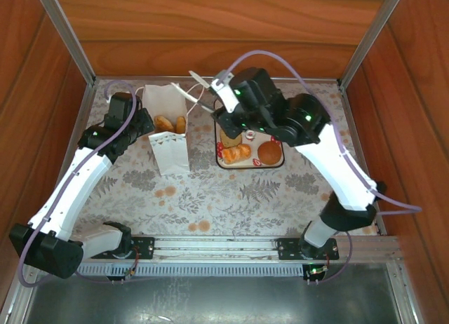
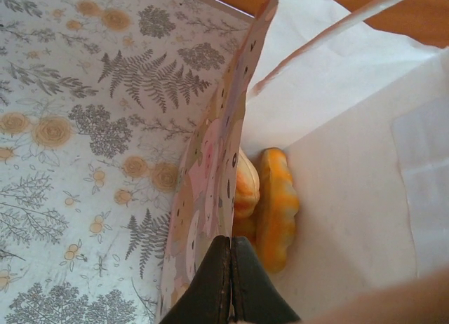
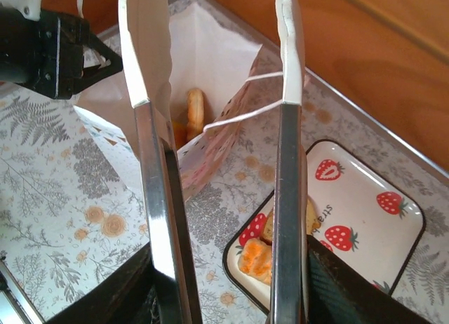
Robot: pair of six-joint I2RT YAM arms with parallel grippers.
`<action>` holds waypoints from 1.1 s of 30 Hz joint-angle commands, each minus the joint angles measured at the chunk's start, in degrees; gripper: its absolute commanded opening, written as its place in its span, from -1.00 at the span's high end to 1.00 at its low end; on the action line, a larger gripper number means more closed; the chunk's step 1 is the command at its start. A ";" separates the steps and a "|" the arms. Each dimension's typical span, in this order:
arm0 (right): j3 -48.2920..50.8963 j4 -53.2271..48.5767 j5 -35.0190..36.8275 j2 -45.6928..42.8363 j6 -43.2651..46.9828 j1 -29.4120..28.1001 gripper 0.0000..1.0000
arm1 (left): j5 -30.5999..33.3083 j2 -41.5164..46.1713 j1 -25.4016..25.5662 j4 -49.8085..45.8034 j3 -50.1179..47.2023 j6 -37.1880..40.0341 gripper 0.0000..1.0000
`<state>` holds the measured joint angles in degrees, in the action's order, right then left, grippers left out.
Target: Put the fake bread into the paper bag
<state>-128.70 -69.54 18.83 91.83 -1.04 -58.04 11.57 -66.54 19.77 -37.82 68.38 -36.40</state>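
Left gripper (image 2: pixel 231 245) seemingly pinches paper bag (image 2: pixel 337 198) at rim.

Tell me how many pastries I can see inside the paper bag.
2. A golden pastry lies at the bottom of the paper bag, and a second pastry sits beside it against the patterned wall. More may be hidden beneath them.

Matt paper bag (image 1: pixel 170 154), shiny metal tongs (image 3: pixel 151 198)
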 commanded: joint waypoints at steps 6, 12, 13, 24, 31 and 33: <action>9.45 3.10 6.90 -11.59 -3.90 4.18 0.00 | 1.18 1.17 -0.69 0.03 -0.35 0.63 0.84; 17.65 1.20 7.02 -18.39 -6.37 9.94 0.00 | 1.27 1.33 -0.70 0.12 -0.52 0.28 0.69; 19.23 1.07 6.59 -19.14 -6.77 11.03 0.00 | 1.27 1.40 -0.62 0.19 -0.44 0.28 0.65; 37.34 5.54 -5.40 -20.97 -8.94 22.55 0.00 | 0.64 3.31 -0.61 0.47 -0.12 0.68 -0.02; 44.24 9.05 -12.00 -17.39 -8.55 27.27 0.01 | -1.60 5.49 -0.63 1.64 -1.08 1.07 -0.36; 45.03 9.11 -12.85 -15.99 -8.29 27.78 0.01 | -2.27 6.07 -0.75 1.96 -1.61 1.44 -0.40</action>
<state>-84.23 -63.33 9.82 75.16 -8.82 -31.09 10.66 -61.73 19.75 -36.75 68.03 -35.70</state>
